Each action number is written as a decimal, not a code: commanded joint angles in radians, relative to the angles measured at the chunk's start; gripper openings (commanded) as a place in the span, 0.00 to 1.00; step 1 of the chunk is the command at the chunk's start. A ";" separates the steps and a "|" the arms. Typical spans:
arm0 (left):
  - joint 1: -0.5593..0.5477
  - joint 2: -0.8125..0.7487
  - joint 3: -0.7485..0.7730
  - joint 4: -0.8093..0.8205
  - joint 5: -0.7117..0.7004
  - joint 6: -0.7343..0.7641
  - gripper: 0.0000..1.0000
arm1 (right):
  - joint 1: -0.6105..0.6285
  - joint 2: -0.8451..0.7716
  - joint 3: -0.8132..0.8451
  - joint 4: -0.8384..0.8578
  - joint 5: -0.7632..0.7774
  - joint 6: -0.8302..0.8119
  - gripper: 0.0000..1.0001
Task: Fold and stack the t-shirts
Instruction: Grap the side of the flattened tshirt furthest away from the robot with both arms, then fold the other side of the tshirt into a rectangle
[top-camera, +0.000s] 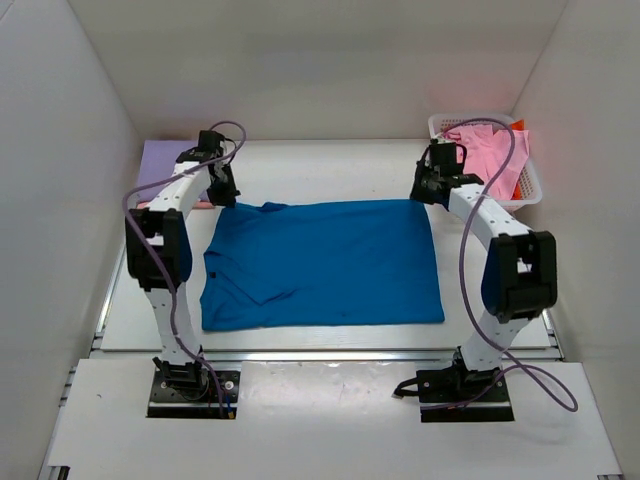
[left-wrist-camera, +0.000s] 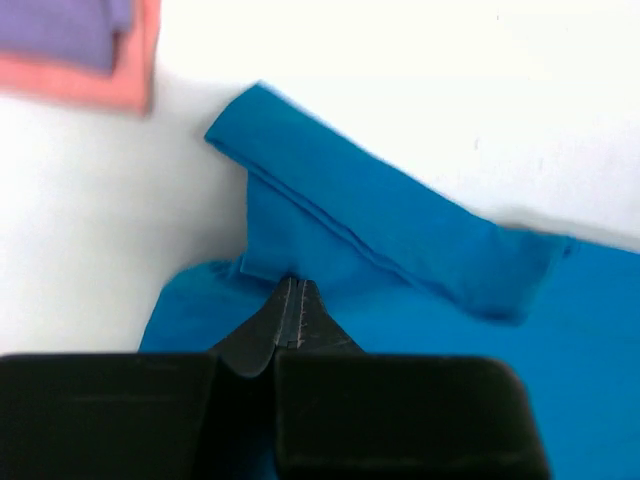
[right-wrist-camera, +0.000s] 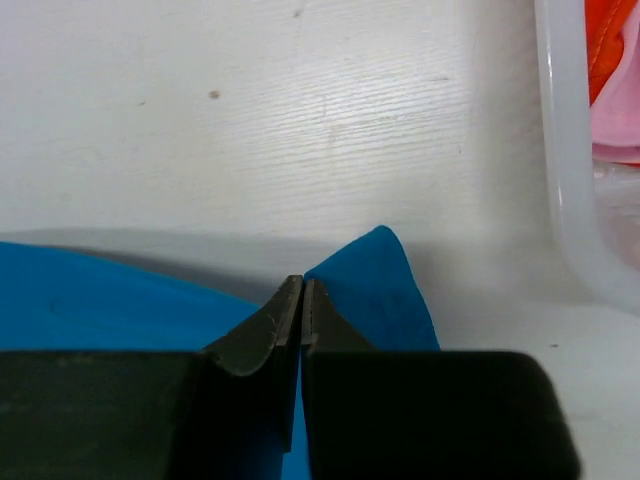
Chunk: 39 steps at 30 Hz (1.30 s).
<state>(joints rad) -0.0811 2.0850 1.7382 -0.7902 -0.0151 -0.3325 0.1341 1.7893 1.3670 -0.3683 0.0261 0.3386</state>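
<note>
A bright blue collared t-shirt (top-camera: 320, 265) lies spread out in the middle of the table, its far edge lifted. My left gripper (top-camera: 225, 195) is at its far left corner, jaws shut on the blue cloth (left-wrist-camera: 400, 240) by a folded sleeve; the left gripper (left-wrist-camera: 290, 285) pinches the edge. My right gripper (top-camera: 425, 190) is at the far right corner, shut on the blue corner (right-wrist-camera: 380, 280); the right gripper (right-wrist-camera: 302, 282) shows cloth between its fingers. A folded lavender shirt (top-camera: 160, 160) lies on a salmon one (left-wrist-camera: 90, 85) at the far left.
A white mesh basket (top-camera: 535, 190) stands at the far right corner, holding a pink shirt (top-camera: 485, 150) and an orange-red one (top-camera: 517, 185). Its wall (right-wrist-camera: 570, 200) is close to the right gripper. White walls enclose the table on three sides.
</note>
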 joint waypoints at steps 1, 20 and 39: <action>0.014 -0.169 -0.119 0.011 -0.008 0.023 0.00 | -0.011 -0.103 -0.080 0.054 -0.047 -0.007 0.00; 0.020 -0.615 -0.692 0.117 -0.023 0.013 0.00 | -0.047 -0.448 -0.581 0.196 -0.149 0.034 0.00; 0.014 -0.744 -0.895 0.141 -0.040 -0.049 0.14 | -0.036 -0.520 -0.726 0.100 -0.169 0.082 0.03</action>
<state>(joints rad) -0.0738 1.3968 0.8555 -0.6540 -0.0227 -0.3660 0.0952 1.3239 0.6609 -0.2176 -0.1474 0.3939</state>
